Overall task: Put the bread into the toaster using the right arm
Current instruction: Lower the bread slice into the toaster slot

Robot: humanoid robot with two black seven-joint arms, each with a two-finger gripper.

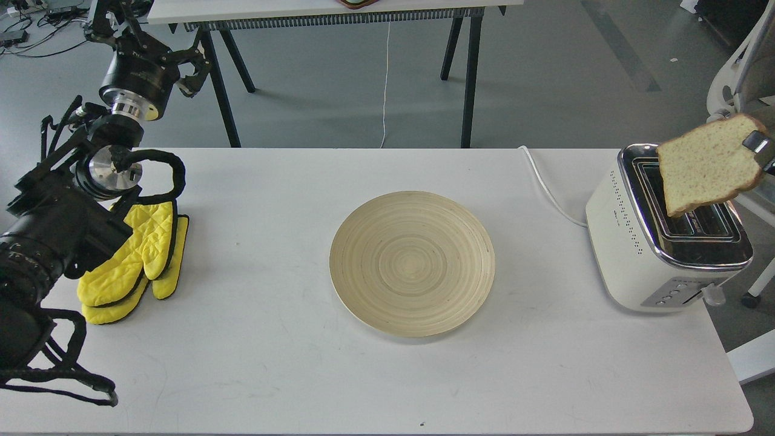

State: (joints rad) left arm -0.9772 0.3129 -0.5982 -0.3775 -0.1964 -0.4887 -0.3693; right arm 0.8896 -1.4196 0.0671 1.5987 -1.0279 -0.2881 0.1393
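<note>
— Hanging over the toaster (642,242), is that the bread (708,166)?

— Yes. It is tilting, its rounded top pointing up and right, its low left corner dipping toward the slots. I cannot tell whether it is touching the chrome top.

— What is holding it?

— The right gripper (760,145), at the far right edge. Only a small grey finger is showing, pressing on the crust at the slice's upper right corner, so it is clamping the bread. The rest of that arm is lying out of view.

— Where is the toaster sitting?

— At the right end of the bench (254,339), near the edge, its buttons facing the near side. Its cord (545,188) is trailing off left and toward the far edge.

— And the plate (412,263)?

— It is resting in the middle of the bench, bare, well apart from the toaster.

— What is the left arm doing?

— It is coming in from the left edge and reaching up beyond the far side of the bench. Its gripper (118,27) is dark and clear above the cables, and the fingers are spread wide open.

— Anything else on the left?

— Yellow mitts (136,260) are lying stacked beside that arm, partly under a looping black cable (163,175). Another table (327,9) is standing on the floor in the background.
</note>
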